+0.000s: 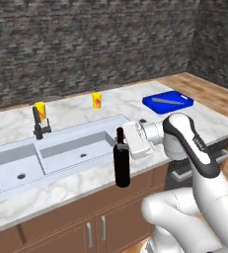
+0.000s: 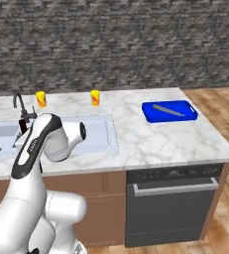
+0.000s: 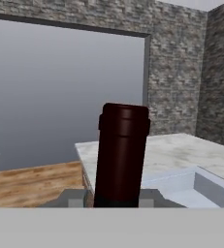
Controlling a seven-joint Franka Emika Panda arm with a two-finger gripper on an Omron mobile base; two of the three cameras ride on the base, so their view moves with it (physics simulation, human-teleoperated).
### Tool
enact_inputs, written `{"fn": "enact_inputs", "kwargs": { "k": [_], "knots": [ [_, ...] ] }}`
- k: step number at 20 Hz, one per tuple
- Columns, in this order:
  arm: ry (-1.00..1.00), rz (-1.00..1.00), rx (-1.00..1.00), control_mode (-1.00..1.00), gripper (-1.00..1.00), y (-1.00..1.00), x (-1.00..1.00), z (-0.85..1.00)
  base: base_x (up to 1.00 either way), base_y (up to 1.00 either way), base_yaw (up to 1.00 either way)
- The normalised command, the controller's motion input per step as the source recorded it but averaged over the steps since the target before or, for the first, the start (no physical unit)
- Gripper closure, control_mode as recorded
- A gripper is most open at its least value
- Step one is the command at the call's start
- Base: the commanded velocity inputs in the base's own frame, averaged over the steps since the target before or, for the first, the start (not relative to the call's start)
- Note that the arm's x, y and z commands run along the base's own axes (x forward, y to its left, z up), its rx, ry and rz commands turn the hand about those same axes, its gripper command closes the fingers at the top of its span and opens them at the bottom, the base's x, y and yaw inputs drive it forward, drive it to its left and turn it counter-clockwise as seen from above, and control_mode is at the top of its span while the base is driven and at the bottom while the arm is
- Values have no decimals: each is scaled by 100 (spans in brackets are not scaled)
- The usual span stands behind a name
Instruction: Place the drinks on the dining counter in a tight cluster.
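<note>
Gripper [image 1: 122, 143] is clamped on the neck of the tall black wine bottle [image 1: 121, 168], jaws pressed to either side of it; in the hand view the dark neck [image 3: 120, 155] rises straight up between the fingertips. Seen from the left base view, the bottle stands upright at the front edge of the bench [image 1: 135, 106], its body showing in front of the marble edge and brown cabinets, so whether its base rests on anything cannot be told. It is just right of the inset sink [image 1: 51, 153]. At the sink's back edge stands the black faucet [image 1: 39, 126], with one yellow cup [image 1: 40, 109] behind it and a second yellow cup [image 1: 97, 99] further right. A blue tray [image 1: 168, 102] holding a grey utensil lies toward the bench's right end, well apart from the bottle.
</note>
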Motion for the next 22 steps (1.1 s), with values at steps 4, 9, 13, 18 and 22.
{"fn": "enact_inputs", "kwargs": {
  "k": [4,9,13,18,22],
  "knots": [
    [0,0,0,100,100,0,0,0,39,-38,27],
    [0,0,0,100,100,0,0,0,38,-39,27],
    [0,0,0,100,100,0,0,0,38,-41,23],
    [0,0,0,100,100,0,0,0,39,-45,16],
    [0,0,0,100,100,0,0,0,40,-46,13]
  ]
}}
